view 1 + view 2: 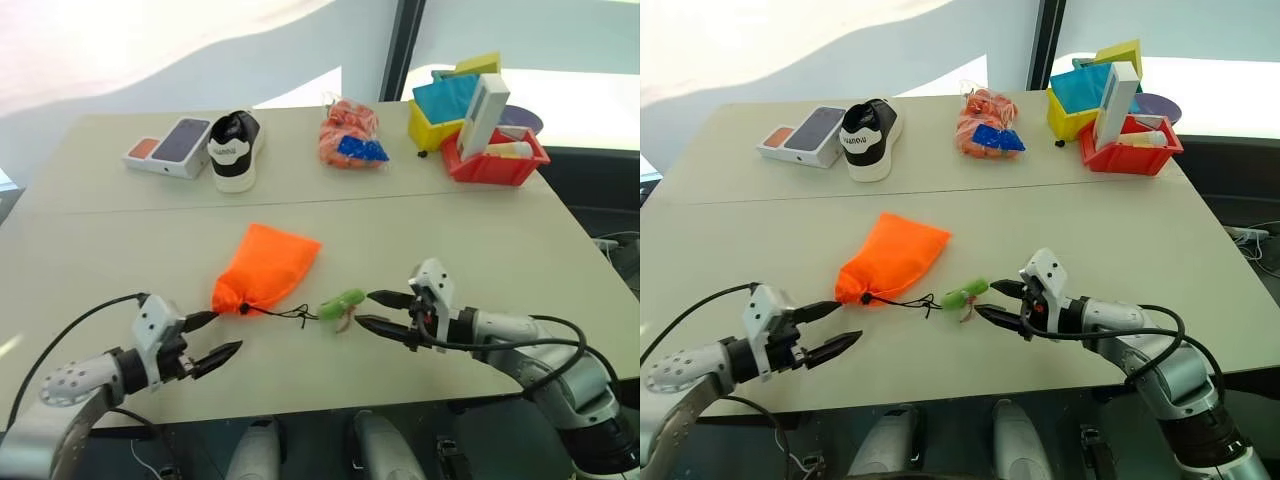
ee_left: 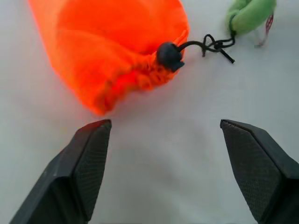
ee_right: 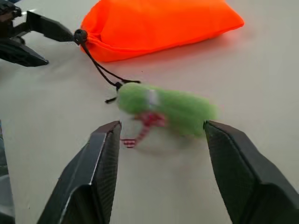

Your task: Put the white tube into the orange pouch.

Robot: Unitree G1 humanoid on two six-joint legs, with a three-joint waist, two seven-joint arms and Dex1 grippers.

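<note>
The orange pouch [image 1: 268, 265] lies flat on the table's middle, its mouth drawn shut by a black cord lock [image 2: 168, 54]. The cord runs to a fuzzy green ring [image 1: 341, 303] lying on the table beside it. The white tube is in the red bin. My left gripper [image 1: 226, 332] is open and empty, just short of the pouch's gathered mouth and apart from it. On the other side, my right gripper [image 1: 365, 308] is open too, its fingertips right by the green ring [image 3: 163, 108] with nothing pinched between them.
Along the far edge stand a phone box [image 1: 170, 146], a black-and-white shoe [image 1: 234, 150], an orange-red packet bundle [image 1: 349, 133], a yellow bin [image 1: 436, 120] and a red bin [image 1: 495, 165] holding a tall white box [image 1: 484, 115]. A seam crosses the table [image 1: 120, 250].
</note>
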